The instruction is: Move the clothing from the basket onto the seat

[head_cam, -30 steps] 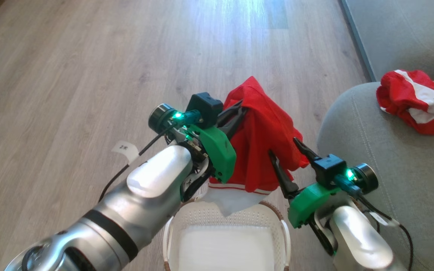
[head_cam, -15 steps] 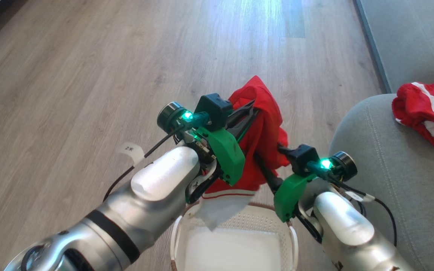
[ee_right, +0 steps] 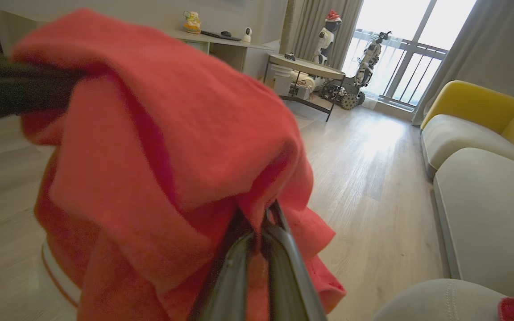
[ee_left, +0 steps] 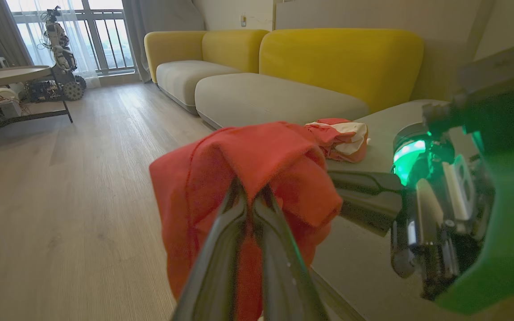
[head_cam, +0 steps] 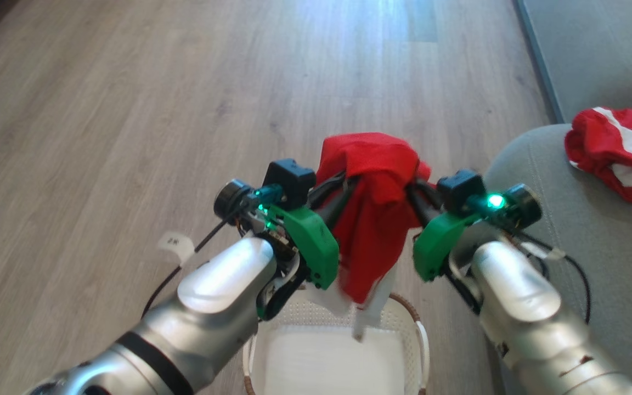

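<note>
- Head view: the red garment (head_cam: 373, 219) hangs in the air above the far rim of the basket (head_cam: 420, 340), pinched from both sides.
- The left gripper (head_cam: 343, 186) is closed on the cloth's left side and the right gripper (head_cam: 412, 186) is closed on its right side, both higher than the basket, with the fabric draped over the fingers.
- Left wrist view: the left gripper (ee_left: 250, 196) has its two dark fingers pressed together with red cloth (ee_left: 221, 169) folded over the tips; the right gripper (ee_left: 364, 191) comes in from the side and touches the same bundle.
- Right wrist view: the right gripper (ee_right: 261, 218) is likewise clamped tight on the garment (ee_right: 172, 133), which bulges over its fingertips.
- The garment's white lower edge dangles down to just over the basket's opening; the basket's pale inner bottom is in plain sight below it.
- The seat (head_cam: 596, 263) stands just to the right of the basket, and another red-and-white garment (head_cam: 615, 153) lies crumpled on it, well beyond the basket's right side.
- The left forearm (head_cam: 212, 291) rises from the basket's near left and the right forearm (head_cam: 519, 307) from its near right; they converge above it, fingers angled toward each other.
</note>
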Motion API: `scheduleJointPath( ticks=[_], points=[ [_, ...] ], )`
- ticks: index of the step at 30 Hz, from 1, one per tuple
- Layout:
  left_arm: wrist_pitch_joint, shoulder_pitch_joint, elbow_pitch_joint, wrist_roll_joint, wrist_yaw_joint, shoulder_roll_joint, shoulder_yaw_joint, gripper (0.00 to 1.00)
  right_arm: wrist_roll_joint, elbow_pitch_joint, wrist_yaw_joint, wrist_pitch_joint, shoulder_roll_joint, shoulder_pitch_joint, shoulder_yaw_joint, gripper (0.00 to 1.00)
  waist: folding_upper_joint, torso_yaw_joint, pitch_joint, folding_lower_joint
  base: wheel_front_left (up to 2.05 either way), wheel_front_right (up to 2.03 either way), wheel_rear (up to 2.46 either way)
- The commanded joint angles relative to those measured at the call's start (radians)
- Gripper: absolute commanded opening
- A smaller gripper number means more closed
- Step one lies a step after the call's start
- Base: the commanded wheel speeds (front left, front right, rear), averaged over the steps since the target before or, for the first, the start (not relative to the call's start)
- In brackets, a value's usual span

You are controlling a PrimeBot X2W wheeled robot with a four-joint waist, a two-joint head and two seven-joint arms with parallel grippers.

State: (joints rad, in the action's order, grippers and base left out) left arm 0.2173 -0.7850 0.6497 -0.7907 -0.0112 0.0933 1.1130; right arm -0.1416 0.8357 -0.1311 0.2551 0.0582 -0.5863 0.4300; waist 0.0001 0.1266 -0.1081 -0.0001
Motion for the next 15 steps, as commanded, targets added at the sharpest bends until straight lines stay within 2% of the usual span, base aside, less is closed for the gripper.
scheduleJointPath(
  ticks=[1, 7, 9, 15],
  points=[
    [0.016, -0.039, -0.025, -0.009, -0.011, 0.012, -0.050, 1.00, 0.019, -0.035, 0.000, 0.007, -0.002, -0.064, -0.020, 0.00, -0.0001, -0.018, 0.006, 0.0001, 0.00, 0.00, 0.00],
    [0.033, 0.002, -0.025, -0.012, -0.016, 0.008, -0.064, 1.00, 0.078, -0.087, 0.000, 0.007, 0.030, -0.097, -0.132, 0.00, -0.0001, -0.080, 0.022, 0.0001, 0.00, 0.00, 0.00],
    [0.039, 0.020, -0.029, -0.004, -0.017, 0.004, -0.068, 1.00, 0.105, -0.121, 0.000, 0.007, 0.049, -0.108, -0.173, 0.00, -0.0001, -0.124, 0.032, 0.0001, 0.00, 0.00, 0.00],
    [0.043, 0.042, -0.047, 0.016, -0.017, -0.006, -0.082, 1.00, 0.135, -0.180, 0.000, 0.007, 0.082, -0.123, -0.222, 0.00, -0.0001, -0.210, 0.052, 0.0001, 0.00, 0.00, 0.00]
  ],
)
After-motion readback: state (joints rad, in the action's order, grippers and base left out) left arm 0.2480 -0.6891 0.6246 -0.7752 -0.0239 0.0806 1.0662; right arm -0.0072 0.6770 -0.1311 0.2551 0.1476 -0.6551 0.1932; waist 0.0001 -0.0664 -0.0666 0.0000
